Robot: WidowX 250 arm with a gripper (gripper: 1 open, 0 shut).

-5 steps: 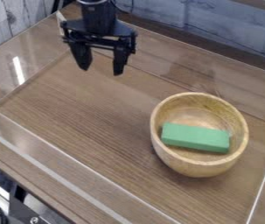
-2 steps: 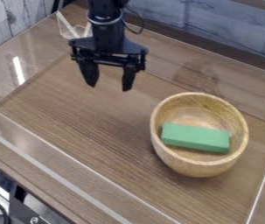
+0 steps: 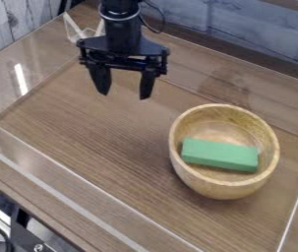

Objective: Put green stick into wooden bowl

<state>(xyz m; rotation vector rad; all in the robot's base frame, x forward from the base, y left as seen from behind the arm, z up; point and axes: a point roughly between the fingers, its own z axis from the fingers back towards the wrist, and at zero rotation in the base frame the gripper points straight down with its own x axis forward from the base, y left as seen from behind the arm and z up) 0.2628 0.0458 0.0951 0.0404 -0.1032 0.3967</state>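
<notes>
The green stick [image 3: 219, 155] lies flat inside the wooden bowl [image 3: 225, 187], which sits on the table at the right. My gripper [image 3: 125, 87] hangs above the table to the upper left of the bowl, well apart from it. Its two black fingers [image 3: 102, 81] point down and stand wide open with nothing between them.
Clear acrylic walls [image 3: 59, 175] fence the wooden tabletop [image 3: 98, 138] on the front, left and right. A grey tiled wall rises behind the arm.
The gripper moved right and slightly down over the last second, then hardly at all. It stayed open. The stick and the bowl did not move.
</notes>
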